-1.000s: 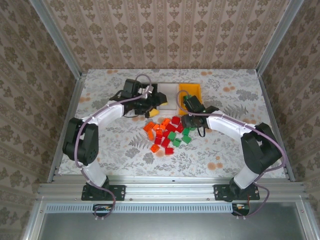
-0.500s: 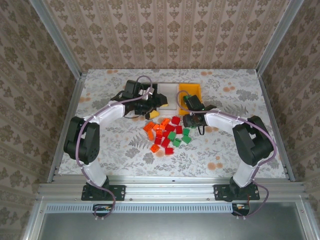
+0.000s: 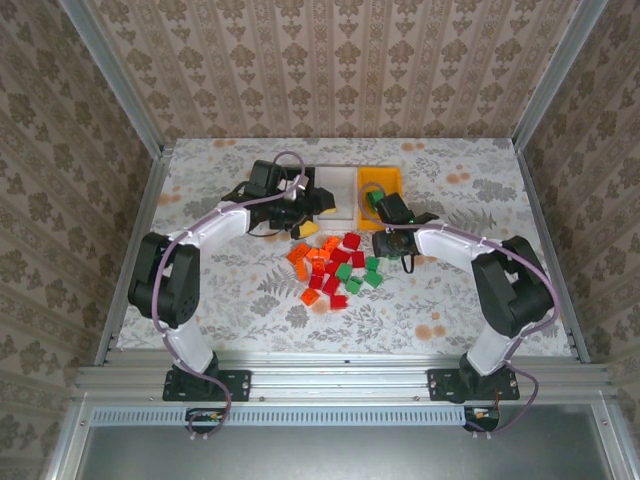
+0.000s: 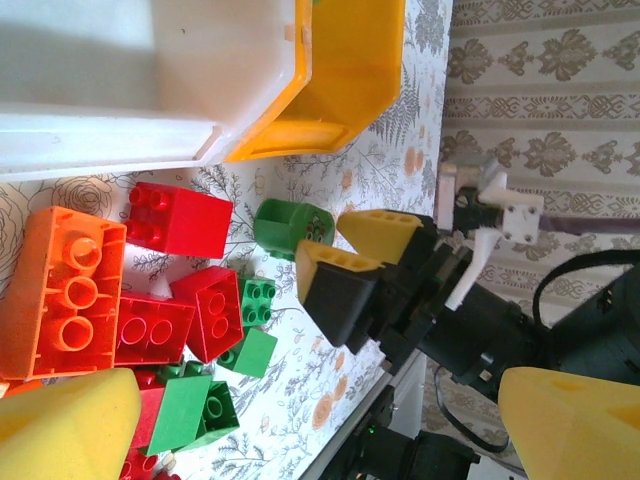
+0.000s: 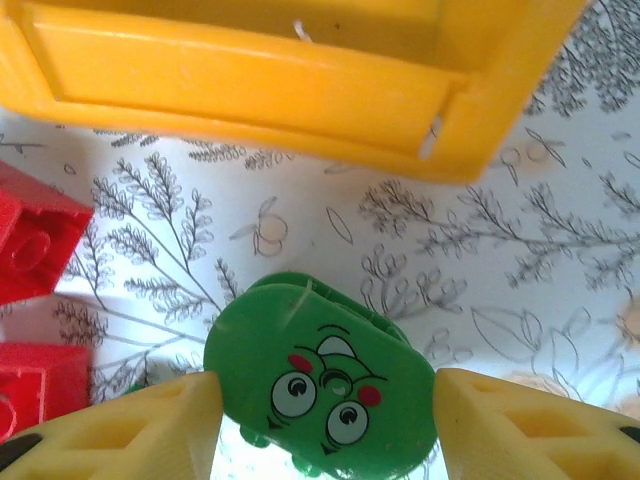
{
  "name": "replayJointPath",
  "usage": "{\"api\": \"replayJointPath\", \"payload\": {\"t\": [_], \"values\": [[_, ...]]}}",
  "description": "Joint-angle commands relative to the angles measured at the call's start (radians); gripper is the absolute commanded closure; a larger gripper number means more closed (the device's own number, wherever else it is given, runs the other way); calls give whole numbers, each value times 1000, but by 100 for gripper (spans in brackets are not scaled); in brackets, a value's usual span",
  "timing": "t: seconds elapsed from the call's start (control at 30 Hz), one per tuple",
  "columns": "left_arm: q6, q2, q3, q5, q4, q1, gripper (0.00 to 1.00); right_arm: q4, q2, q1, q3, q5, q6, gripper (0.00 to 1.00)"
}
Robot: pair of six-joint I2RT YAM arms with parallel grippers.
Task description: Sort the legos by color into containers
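Here, the right claw (image 5: 320,432) comes down over a green lego (image 5: 315,370) with a cartoon face, its yellow fingers (image 5: 130,430) still apart. The yellow-orange container (image 5: 250,80) sits just ahead of it, with red legos (image 5: 30,250) to its left on the desk (image 5: 560,250). The left claw (image 3: 314,212) gapes wide open, holding nothing, the white container (image 4: 100,135) just ahead.
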Motion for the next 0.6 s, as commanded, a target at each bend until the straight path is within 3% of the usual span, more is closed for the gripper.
{"api": "replayJointPath", "payload": {"t": [0.0, 0.4, 0.57], "values": [[16, 10, 7, 6, -3, 2, 0, -31, -79, -4, -14, -36, 26, 41], [20, -7, 9, 7, -6, 2, 0, -32, 72, -6, 71, 43, -105, 28], [17, -10, 9, 9, -3, 3, 0, -39, 109, -19, 100, 41, -109, 27]]}}
